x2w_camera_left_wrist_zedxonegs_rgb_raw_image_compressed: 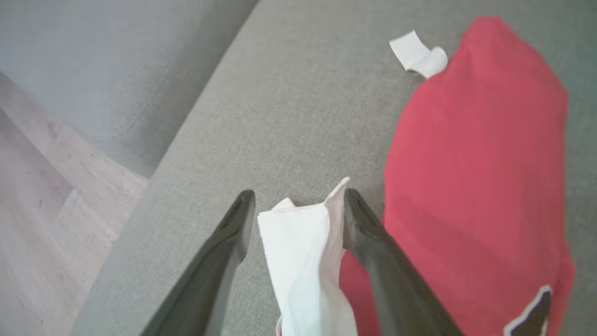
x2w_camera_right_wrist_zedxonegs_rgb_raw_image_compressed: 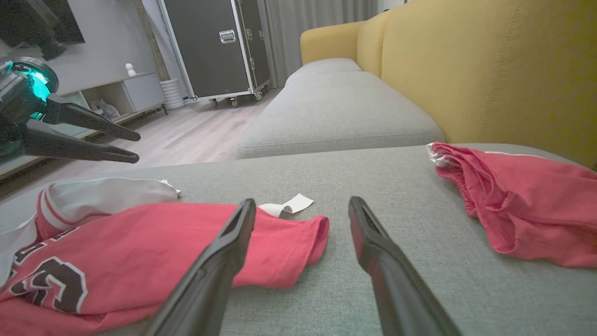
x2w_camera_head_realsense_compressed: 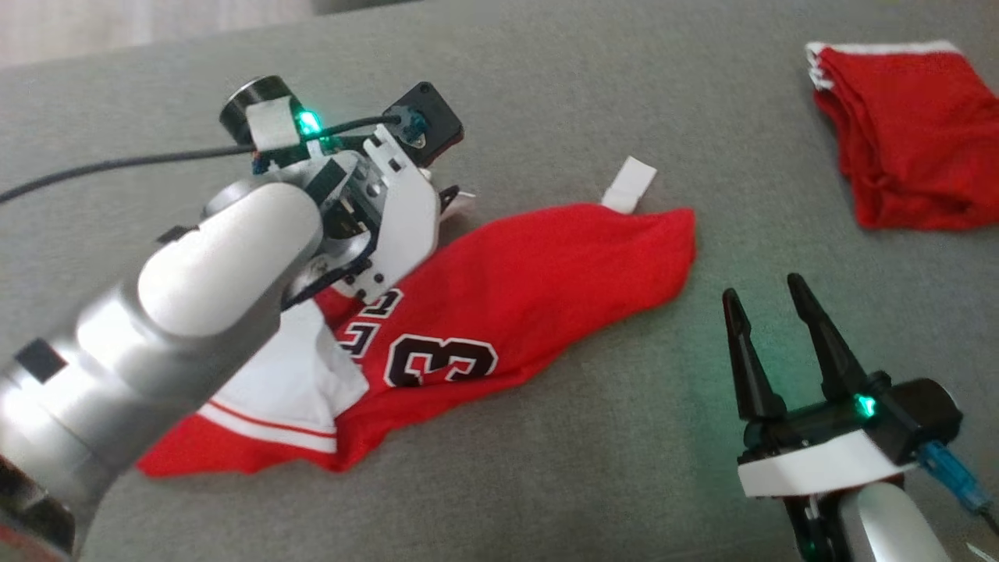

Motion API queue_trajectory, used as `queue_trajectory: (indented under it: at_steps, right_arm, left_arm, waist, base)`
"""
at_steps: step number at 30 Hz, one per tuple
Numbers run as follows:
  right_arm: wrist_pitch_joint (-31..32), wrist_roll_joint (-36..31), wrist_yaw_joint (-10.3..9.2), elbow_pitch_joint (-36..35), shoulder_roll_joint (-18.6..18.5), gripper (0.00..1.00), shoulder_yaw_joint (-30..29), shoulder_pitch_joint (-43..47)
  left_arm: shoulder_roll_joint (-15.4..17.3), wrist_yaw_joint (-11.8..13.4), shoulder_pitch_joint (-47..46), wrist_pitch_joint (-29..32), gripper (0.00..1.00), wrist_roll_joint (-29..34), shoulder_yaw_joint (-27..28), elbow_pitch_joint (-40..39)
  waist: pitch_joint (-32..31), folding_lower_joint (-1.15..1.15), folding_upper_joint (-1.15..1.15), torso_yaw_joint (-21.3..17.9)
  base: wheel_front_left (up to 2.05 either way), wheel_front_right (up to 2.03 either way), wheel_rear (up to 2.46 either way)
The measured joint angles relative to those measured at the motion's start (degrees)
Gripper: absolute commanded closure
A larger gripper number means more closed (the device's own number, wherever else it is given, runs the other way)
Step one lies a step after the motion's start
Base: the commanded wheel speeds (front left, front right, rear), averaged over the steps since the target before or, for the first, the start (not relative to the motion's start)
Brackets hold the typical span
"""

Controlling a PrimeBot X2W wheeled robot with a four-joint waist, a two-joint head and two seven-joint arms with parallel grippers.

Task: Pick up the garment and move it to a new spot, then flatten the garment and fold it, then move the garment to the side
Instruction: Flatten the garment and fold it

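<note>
Grey sofa cushion [x2w_camera_head_realsense_compressed: 546,484], broad, flat. On it, mid-left: red jersey [x2w_camera_head_realsense_compressed: 546,265], crumpled, long axis lower left to upper right in head view; white-striped end lower left, plain red end pointing upper right. Second red garment [x2w_camera_head_realsense_compressed: 913,133] bunched far upper right, well apart. Left gripper [x2w_camera_left_wrist_zedxonegs_rgb_raw_image_compressed: 298,198] over the white part, fingers spread, nothing clamped. Right gripper [x2w_camera_head_realsense_compressed: 763,289] near the red end, splayed, empty. White tag [x2w_camera_head_realsense_compressed: 629,184] at jersey's top edge.
</note>
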Motion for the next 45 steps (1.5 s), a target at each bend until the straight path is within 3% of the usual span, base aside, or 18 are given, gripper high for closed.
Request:
queue_trajectory:
  at_steps: [2,6,21,22,23,24,28,37,42,43,45]
  right_arm:
    - [0.0,0.0,0.0,0.0,0.0,0.0,0.0,-0.8]
    - [0.0,0.0,0.0,0.2,0.0,0.0,0.2,-0.8]
    - [0.0,0.6,0.0,0.6,1.1,0.0,0.7,-3.4]
    - [0.0,0.6,0.0,0.6,1.2,0.0,0.7,-3.4]
    - [0.0,0.6,0.0,0.6,1.4,0.0,0.7,-3.4]
    - [0.0,0.6,0.0,0.6,1.4,0.0,0.7,-3.4]
    - [0.0,0.6,0.0,0.6,1.5,0.0,0.4,-3.4]
    - [0.0,2.0,0.0,1.8,0.6,0.0,-1.1,-3.4]
    - [0.0,2.7,0.0,6.5,-2.1,0.0,-2.6,-5.6]
    - [0.0,2.6,0.0,11.4,-3.2,0.0,-3.8,-7.9]
    - [0.0,2.5,0.0,14.0,-3.7,0.0,-4.4,-9.1]
  left_arm:
    - [0.7,0.0,-2.9,1.3,0.0,-3.3,-4.7,1.7]
    - [1.1,0.0,-5.2,2.4,0.0,-7.2,-8.5,3.0]
    - [2.4,0.0,-8.2,8.2,0.0,-12.1,-11.3,3.4]
    - [2.6,0.0,-8.1,8.6,0.09,-12.1,-11.3,3.1]
    - [2.8,0.0,-8.1,9.3,0.69,-12.1,-11.3,2.8]
    - [2.9,0.0,-8.1,10.0,1.0,-12.1,-11.3,2.3]
    - [3.5,0.0,-8.1,9.4,1.0,-11.8,-11.4,-0.1]
    - [6.4,0.0,-11.2,-4.9,1.0,-10.0,-11.6,-0.7]
    - [8.6,0.0,-13.9,-12.2,1.0,-9.1,-11.1,0.5]
    - [9.8,0.0,-14.0,-14.6,1.0,-9.1,-10.3,1.5]
    - [10.4,0.0,-14.0,-15.6,1.0,-9.2,-10.1,2.0]
  waist:
    - [1.7,0.0,0.0,-1.5]
    - [3.2,-0.01,0.0,-3.0]
    - [5.4,-0.02,0.0,-5.7]
    - [5.4,-0.02,0.0,-5.7]
    - [5.6,-0.02,0.0,-5.8]
    - [5.7,-0.02,0.0,-5.8]
    - [5.8,-0.01,0.0,-5.5]
    - [3.6,-0.02,0.0,-1.4]
    - [2.4,-0.02,0.0,1.5]
    - [1.8,-0.02,0.0,2.9]
    - [1.6,-0.02,0.0,3.6]
  base:
    - [0.0,0.0,0.0]
    - [0.0,0.0,0.0]
    - [0.0,0.0,0.0]
    - [0.0,0.0,0.0]
    - [0.0,0.0,0.0]
    - [0.0,0.0,0.0]
    - [0.0,0.0,0.0]
    - [0.0,0.0,0.0]
    - [0.0,0.0,0.0]
    - [0.0,0.0,0.0]
    - [0.0,0.0,0.0]
